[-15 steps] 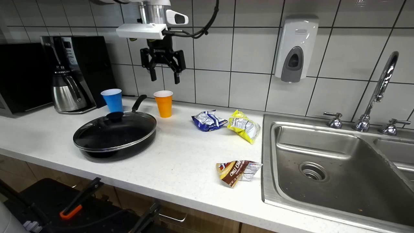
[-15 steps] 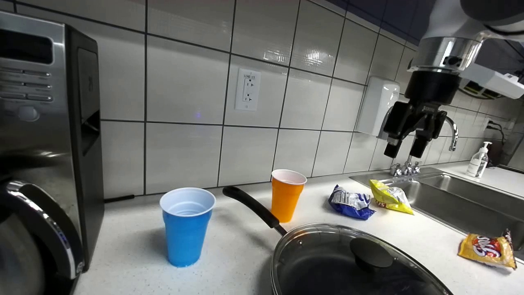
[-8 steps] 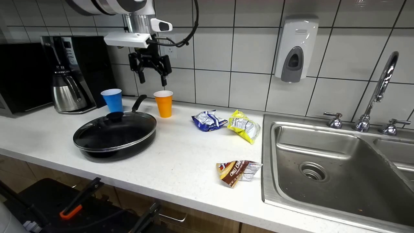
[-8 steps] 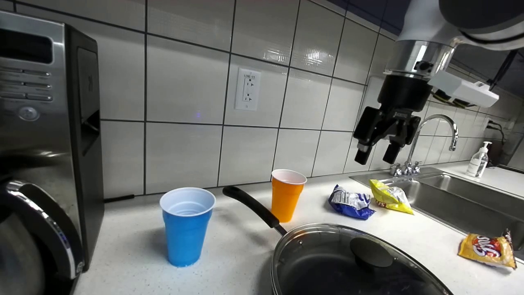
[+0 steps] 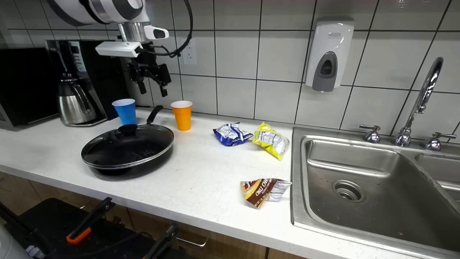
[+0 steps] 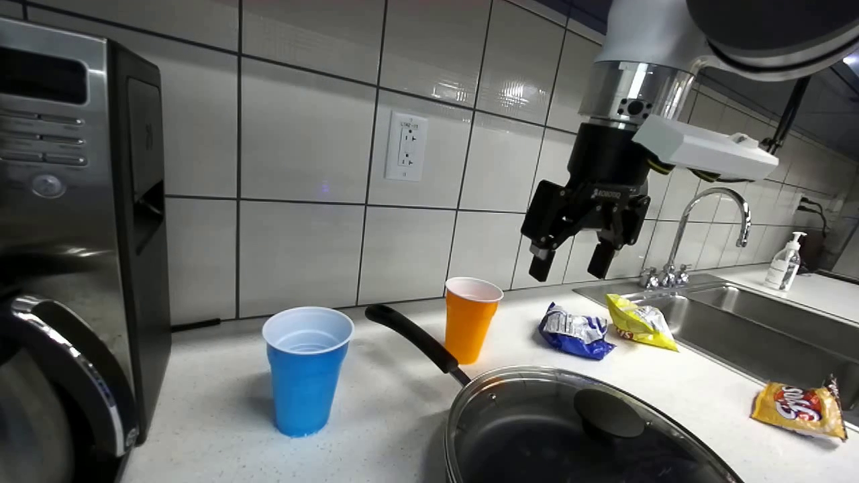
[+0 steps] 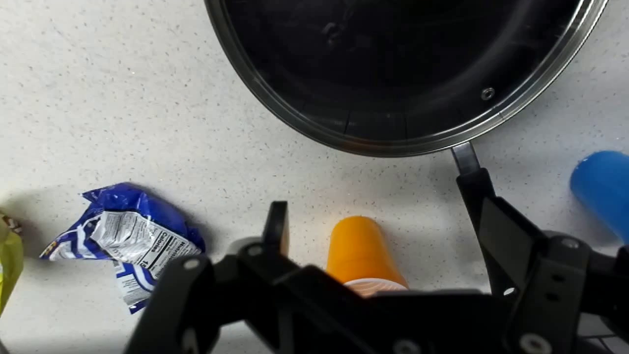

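My gripper (image 5: 153, 90) is open and empty in the air above the counter. It also shows in an exterior view (image 6: 570, 265) above and behind the lidded pan. In the wrist view the orange cup (image 7: 357, 248) lies between the spread fingers, well below them; its mouth is partly hidden by the gripper. The cup stands upright on the counter (image 6: 470, 329). The black pan with a glass lid (image 5: 127, 151) has its handle (image 6: 416, 339) pointing toward the wall. The blue cup (image 6: 305, 382) stands upright on the handle's other side, also in the wrist view (image 7: 602, 187).
A blue snack bag (image 5: 231, 135), a yellow bag (image 5: 271, 140) and a brown-orange bag (image 5: 264, 190) lie between pan and sink (image 5: 300, 216). A coffee maker (image 6: 74, 235) stands by the blue cup. The tiled wall bears an outlet (image 6: 407, 147) and a soap dispenser (image 5: 329, 54).
The arm and open gripper have moved left in both exterior views, toward the pan handle and cups, and slightly lower. The cups, pan and bags have not moved.
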You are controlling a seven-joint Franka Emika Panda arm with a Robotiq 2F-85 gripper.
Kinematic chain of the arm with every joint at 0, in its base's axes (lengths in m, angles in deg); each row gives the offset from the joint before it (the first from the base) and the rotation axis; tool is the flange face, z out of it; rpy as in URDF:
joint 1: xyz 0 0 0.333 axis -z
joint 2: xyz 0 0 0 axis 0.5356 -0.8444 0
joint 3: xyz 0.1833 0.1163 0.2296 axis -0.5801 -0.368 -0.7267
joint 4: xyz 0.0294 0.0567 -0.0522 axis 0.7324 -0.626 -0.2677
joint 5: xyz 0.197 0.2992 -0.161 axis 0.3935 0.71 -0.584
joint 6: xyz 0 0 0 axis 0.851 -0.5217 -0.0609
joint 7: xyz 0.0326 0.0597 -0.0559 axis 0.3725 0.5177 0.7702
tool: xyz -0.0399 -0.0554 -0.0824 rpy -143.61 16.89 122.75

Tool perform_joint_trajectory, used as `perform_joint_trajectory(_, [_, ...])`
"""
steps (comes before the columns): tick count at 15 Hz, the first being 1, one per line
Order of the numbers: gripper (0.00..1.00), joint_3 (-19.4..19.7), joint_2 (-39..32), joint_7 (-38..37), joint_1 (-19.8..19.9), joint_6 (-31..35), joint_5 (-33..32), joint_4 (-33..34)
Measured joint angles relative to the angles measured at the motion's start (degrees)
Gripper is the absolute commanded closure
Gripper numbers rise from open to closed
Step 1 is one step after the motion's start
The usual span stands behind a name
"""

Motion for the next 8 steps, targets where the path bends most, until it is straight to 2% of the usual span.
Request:
perform_joint_trajectory(3, [0.0,-0.6,-1.3,-3.3,-1.1,-2.2,-1.1,1.2])
perform_joint_trajectory(8, [0.0,-1.5,-4.0,-3.1,-2.6,-4.6,3.6,3.5])
